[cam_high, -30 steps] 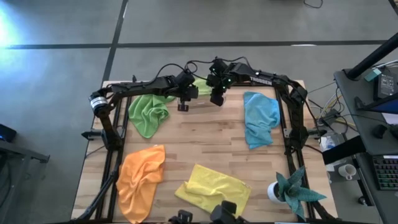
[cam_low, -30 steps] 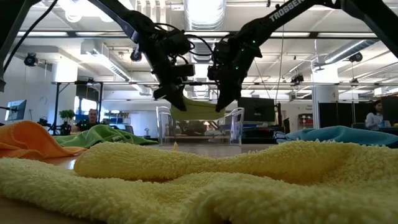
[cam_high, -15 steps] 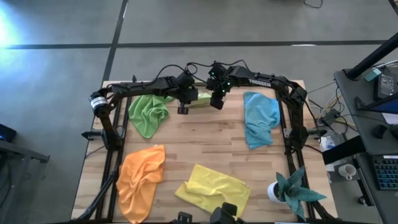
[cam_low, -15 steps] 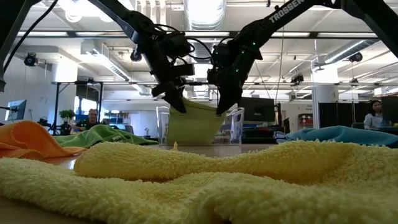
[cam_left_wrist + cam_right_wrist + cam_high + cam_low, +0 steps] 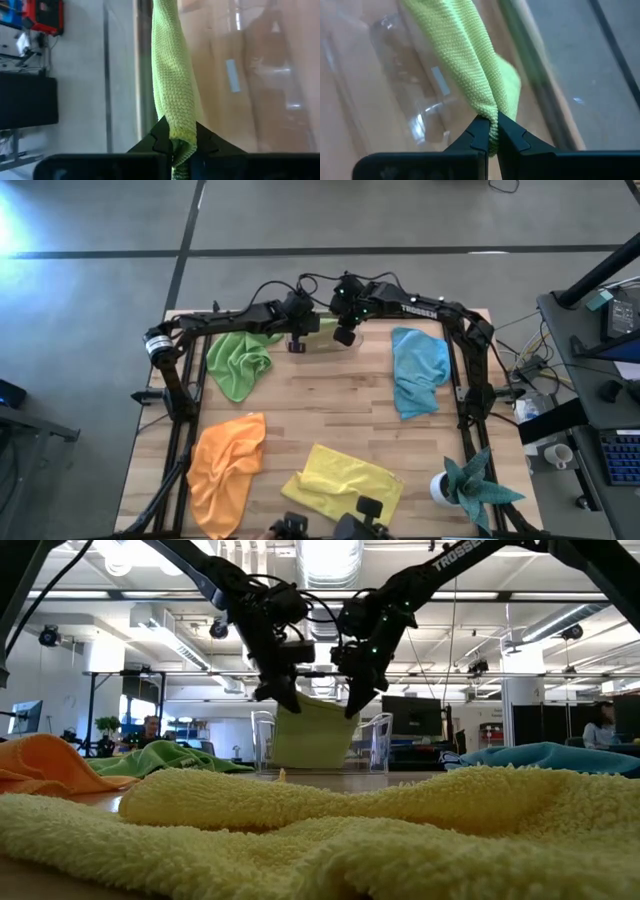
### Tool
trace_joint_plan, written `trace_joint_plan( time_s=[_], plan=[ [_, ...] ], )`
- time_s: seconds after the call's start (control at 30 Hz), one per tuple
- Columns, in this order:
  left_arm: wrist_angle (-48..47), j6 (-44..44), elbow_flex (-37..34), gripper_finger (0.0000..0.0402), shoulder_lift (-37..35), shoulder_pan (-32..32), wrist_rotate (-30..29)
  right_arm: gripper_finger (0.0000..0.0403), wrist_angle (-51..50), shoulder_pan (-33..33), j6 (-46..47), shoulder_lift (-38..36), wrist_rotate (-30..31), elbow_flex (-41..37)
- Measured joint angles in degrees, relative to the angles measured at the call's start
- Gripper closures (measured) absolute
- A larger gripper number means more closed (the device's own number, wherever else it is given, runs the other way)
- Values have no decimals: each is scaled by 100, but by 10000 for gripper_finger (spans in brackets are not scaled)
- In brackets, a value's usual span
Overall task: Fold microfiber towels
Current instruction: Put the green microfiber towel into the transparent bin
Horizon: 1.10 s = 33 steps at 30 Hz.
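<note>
High view: showing the left end effector [image 5: 296,346] and the right end effector [image 5: 343,337] side by side at the far middle of the wooden table [image 5: 330,420], each clamping a top corner of the folded lime green towel [image 5: 312,730]. Hanging between them over the clear plastic bin [image 5: 378,745], lower part already inside. Closing fully on the cloth edge in both wrist views [image 5: 172,100] [image 5: 470,60]. Lying loose elsewhere: second green towel [image 5: 238,363] far left, blue towel [image 5: 418,370] far right, orange towel [image 5: 226,470] near left, yellow towel [image 5: 342,480] near middle. Standing at the near right corner: teal plant [image 5: 470,488].
</note>
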Motion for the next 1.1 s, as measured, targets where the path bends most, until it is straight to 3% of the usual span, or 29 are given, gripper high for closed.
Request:
trace_joint_plan(
  time_s=[0.77, 0.97, 1.1],
  plan=[
    [43, 5, -129, 388, 27, 4, 352, 390, -287, 265, 31, 212, -187, -41],
    [64, 9, -131, 344, 27, 13, 318, 387, -308, 332, 48, 212, -152, -47],
    [66, 4, -131, 301, 27, 13, 319, 362, -303, 330, 161, 212, -154, -49]
  ],
)
